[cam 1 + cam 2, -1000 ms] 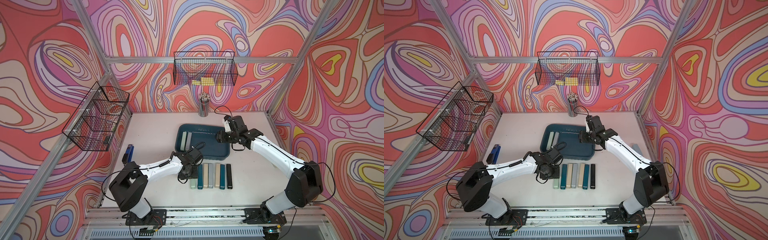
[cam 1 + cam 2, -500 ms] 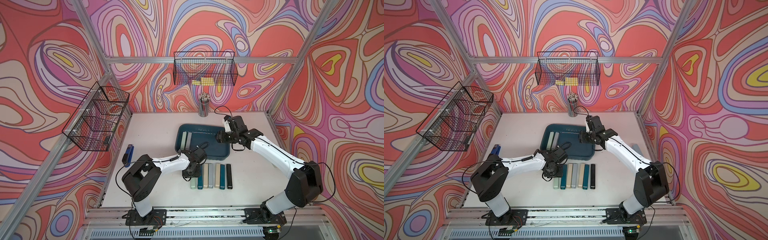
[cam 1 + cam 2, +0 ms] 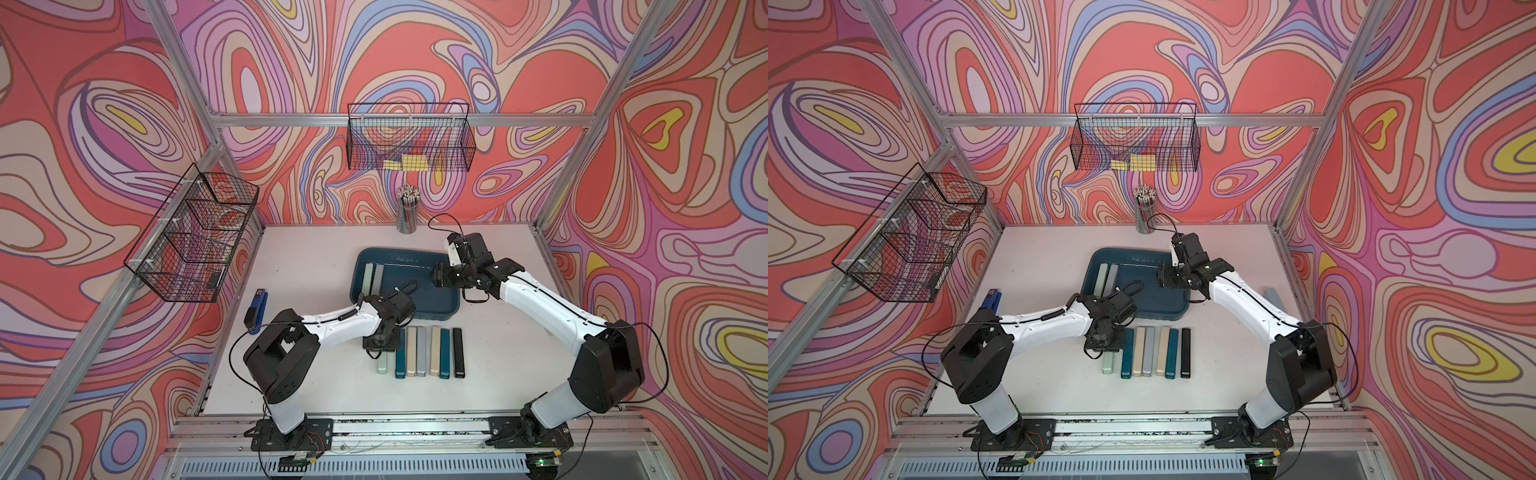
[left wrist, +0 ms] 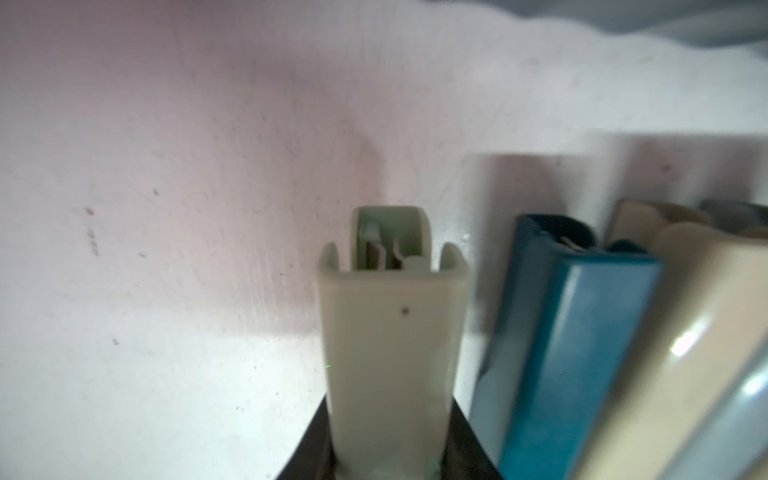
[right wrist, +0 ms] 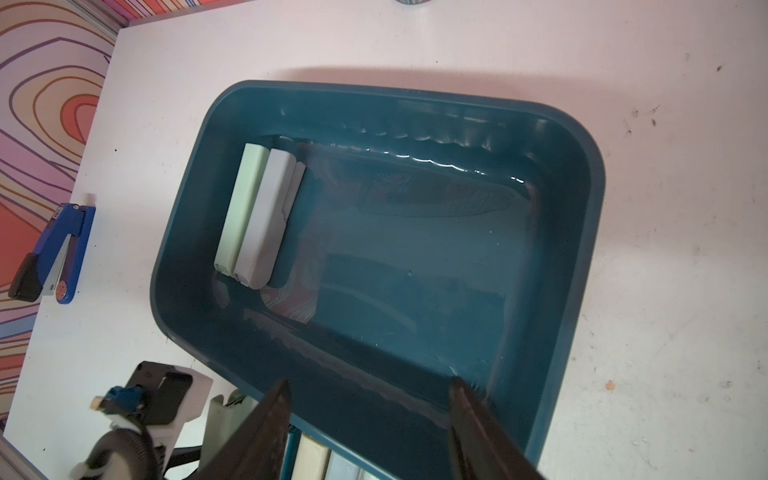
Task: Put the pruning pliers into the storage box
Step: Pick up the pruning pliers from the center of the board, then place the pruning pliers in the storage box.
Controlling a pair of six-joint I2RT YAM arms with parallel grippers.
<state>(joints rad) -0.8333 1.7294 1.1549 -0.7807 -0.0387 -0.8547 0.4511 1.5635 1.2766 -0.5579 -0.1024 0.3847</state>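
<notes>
My left gripper (image 3: 380, 340) is shut on a pale green pruning pliers case (image 4: 395, 332) at the left end of the row on the table; its free end (image 3: 382, 366) sticks out toward the front. Beside it lie teal (image 3: 401, 353), beige (image 3: 411, 351), grey (image 3: 421, 351), beige (image 3: 435, 351), teal (image 3: 444, 353) and black (image 3: 458, 353) cases. The dark teal storage box (image 3: 440, 309) holds a pale green case (image 5: 241, 208) and a grey case (image 5: 270, 216) along its left wall. My right gripper (image 5: 370, 382) hangs open and empty over the box's right side.
A blue-and-black stapler (image 3: 255, 309) lies at the table's left edge. A cup of pencils (image 3: 407, 210) stands at the back wall. Black wire baskets hang on the back wall (image 3: 409, 143) and the left frame (image 3: 193, 241).
The left gripper has closed onto the pale green case at the row's left end, and the left arm's base link has swung round. The right arm has not moved.
</notes>
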